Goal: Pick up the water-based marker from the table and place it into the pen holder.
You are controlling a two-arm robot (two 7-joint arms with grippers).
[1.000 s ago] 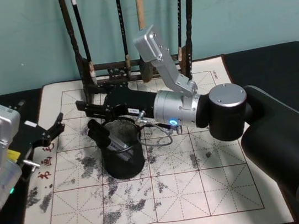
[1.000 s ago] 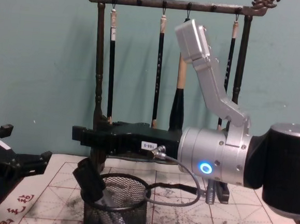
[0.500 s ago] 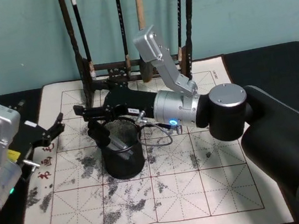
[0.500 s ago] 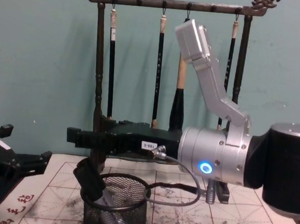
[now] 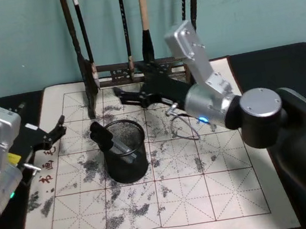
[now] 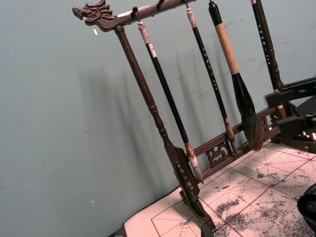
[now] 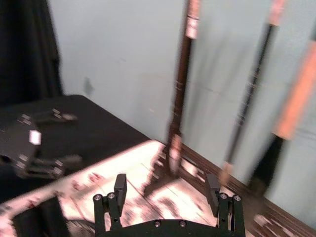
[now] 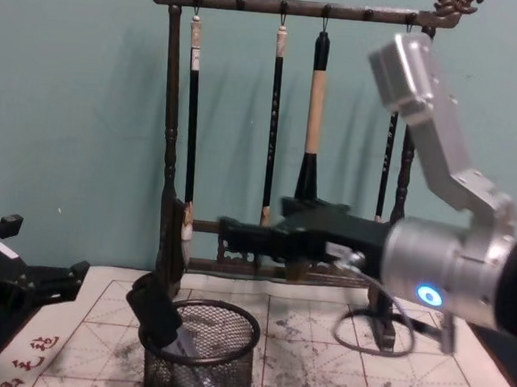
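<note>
Right gripper (image 5: 123, 97), fingers apart, pulled back from pen holder (image 5: 124, 151) on ink-stained grid mat (image 5: 209, 186); teal wall behind.

a tall dark wooden brush rack (image 5: 135, 66) with carved ends stood at the back of an ink-stained gridded practice mat (image 5: 198, 193) on the black desk (image 5: 282, 59). several calligraphy brushes (image 8: 315, 117) hung from its top bar before a teal wall (image 8: 69, 98).
</note>
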